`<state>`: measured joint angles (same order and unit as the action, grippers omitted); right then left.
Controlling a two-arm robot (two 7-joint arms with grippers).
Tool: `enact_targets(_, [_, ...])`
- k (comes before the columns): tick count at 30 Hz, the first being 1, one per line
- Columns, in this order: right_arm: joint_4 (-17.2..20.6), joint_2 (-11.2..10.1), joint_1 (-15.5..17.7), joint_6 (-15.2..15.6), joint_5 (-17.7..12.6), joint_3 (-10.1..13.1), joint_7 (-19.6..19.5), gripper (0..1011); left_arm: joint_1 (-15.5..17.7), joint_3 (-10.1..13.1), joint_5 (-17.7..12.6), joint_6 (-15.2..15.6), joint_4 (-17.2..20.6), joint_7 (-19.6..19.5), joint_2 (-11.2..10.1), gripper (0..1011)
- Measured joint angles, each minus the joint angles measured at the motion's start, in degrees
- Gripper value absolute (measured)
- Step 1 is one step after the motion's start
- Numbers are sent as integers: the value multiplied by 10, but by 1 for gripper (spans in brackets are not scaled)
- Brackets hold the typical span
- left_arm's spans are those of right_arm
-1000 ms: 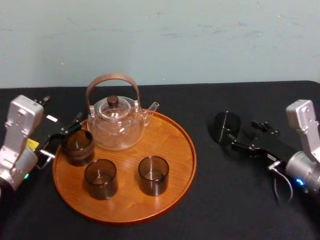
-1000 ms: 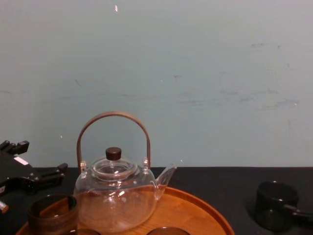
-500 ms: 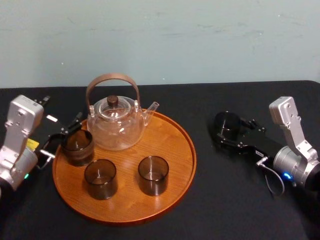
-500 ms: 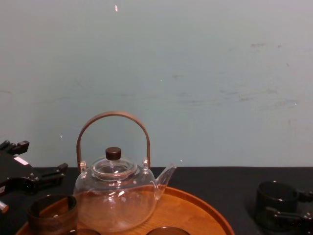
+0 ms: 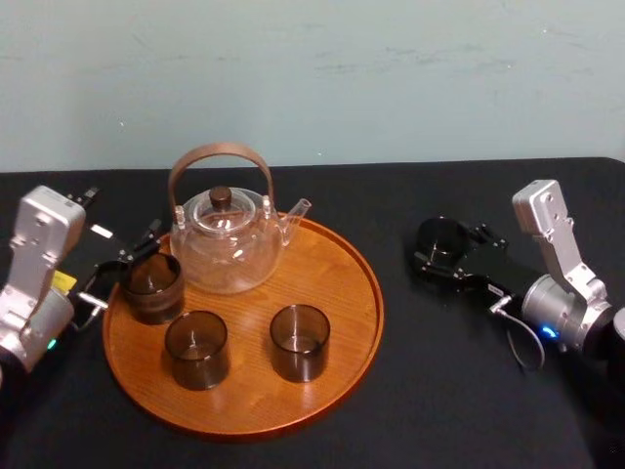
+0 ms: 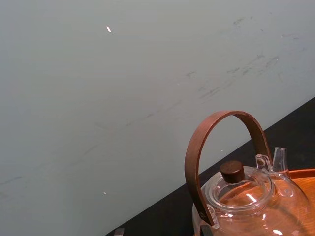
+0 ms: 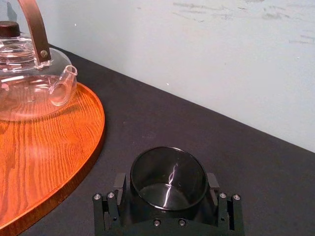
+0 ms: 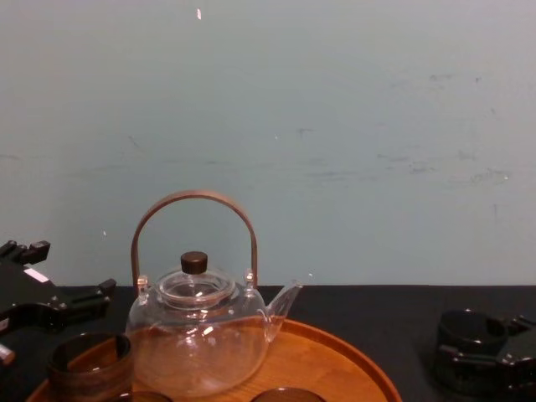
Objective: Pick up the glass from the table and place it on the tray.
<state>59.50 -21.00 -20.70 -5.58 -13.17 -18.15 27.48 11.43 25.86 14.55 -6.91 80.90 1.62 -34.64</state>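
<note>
Right side first: my right arm (image 5: pixel 562 293) is stretched in over the black bench (image 5: pixel 439 391), and my right jaws are down at the glass (image 5: pixel 439 239). From the right wrist the glass (image 7: pixel 168 179) sits square between them. It is dark, smoky, upright, with its mouth open to the camera. The jaws are set wide, one on each side, just beside its wall. I can't tell whether either one is actually touching it. The chest camera has the glass (image 8: pixel 471 335) low on the right, with black hardware wrapped around its base, and it looks to be standing on the bench.

The tray (image 5: pixel 342 293) is to the left of all this, round, orange-brown and low-rimmed, with a strip of bare bench between it and the glass. Its rim (image 7: pixel 93 128) curves through the right wrist view too, well short of the glass.

On the tray is the clear glass teapot (image 5: pixel 227 244), at the back with its brown hoop handle up and its spout toward the glass. Three dark tumblers are in front of it: one at the left edge (image 5: pixel 152 286) and two nearer me (image 5: pixel 196 349) (image 5: pixel 299 342).

My left arm (image 5: pixel 39 264) is parked at the tray's left side. The left jaws are spread open next to that left-edge tumbler and are holding nothing.
</note>
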Motion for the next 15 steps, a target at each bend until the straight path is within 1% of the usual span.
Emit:
enact_targets(6, [-22,7,-12,-6,3,-3,1,1002,0,0,0,0,0,0,0,1002])
enact_targets(15, [-20,7,-11,-6,4,-3,1,1003,0,0,0,0,0,0,0,1001])
